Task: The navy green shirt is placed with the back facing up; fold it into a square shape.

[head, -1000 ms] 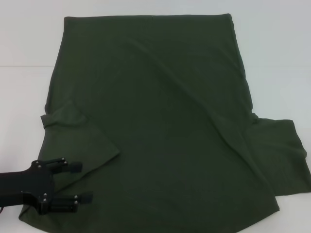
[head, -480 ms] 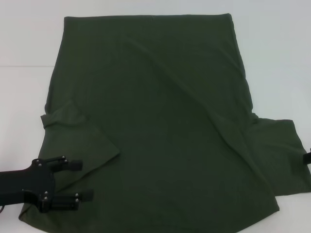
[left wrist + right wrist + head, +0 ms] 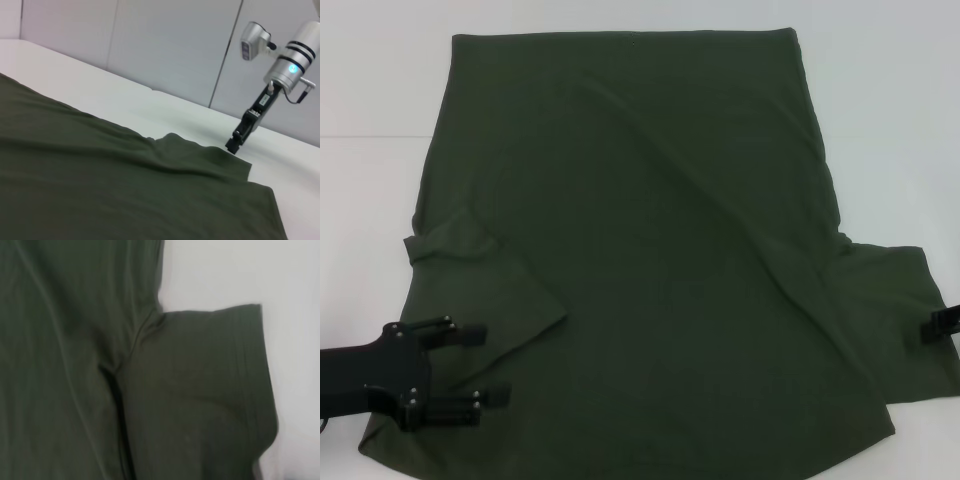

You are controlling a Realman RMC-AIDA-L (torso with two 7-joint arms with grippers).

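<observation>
Olive cotton fills our view: the navy green shirt [image 3: 650,260] lies back up on the white tabletop [image 3: 370,190]. Nearest us, our left gripper [image 3: 485,368] hovers wide open and empty over the already folded left sleeve, barely moved. What changed is at the right: our right gripper [image 3: 948,322] has just come in over the spread right sleeve; we cannot tell its opening. We judge that sleeve gets folded next. Beyond stand pale grey wall panels [image 3: 165,45].
</observation>
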